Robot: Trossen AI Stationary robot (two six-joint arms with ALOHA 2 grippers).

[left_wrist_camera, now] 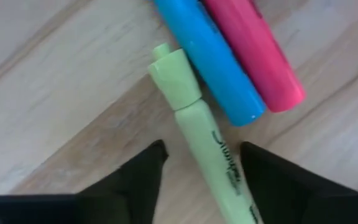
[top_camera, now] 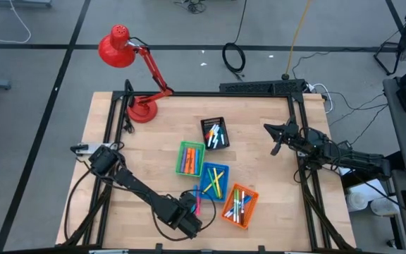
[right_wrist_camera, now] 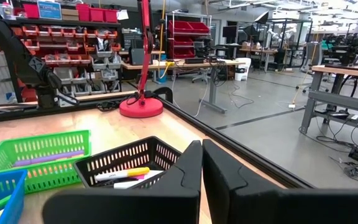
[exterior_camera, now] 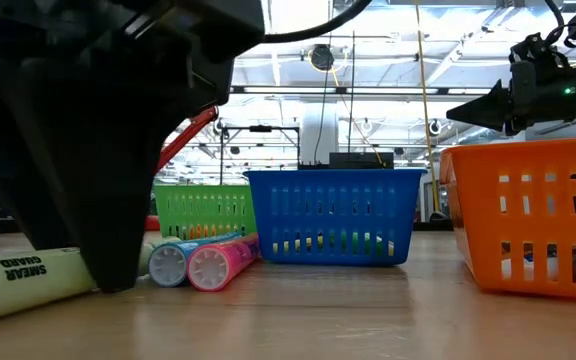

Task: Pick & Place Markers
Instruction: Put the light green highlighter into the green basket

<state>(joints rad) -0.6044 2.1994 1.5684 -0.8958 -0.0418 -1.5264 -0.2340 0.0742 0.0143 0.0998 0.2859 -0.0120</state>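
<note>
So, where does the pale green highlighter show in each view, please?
High view: not distinguishable; hidden under the left pincer at the table's near edge.
Low view: pale green highlighter lies at the far left, its barrel printed SMEAR GUARD.
Left wrist view: lower centre, between the open dark fingers.
Right wrist view: not in it.
Shared landmark: the pink highlighter and blue highlighter lying beside it.

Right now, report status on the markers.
Left gripper down, fingers astride pale green marker, not clamped. Blue marker and pink marker crowd alongside. Right gripper shut, waiting.
</note>
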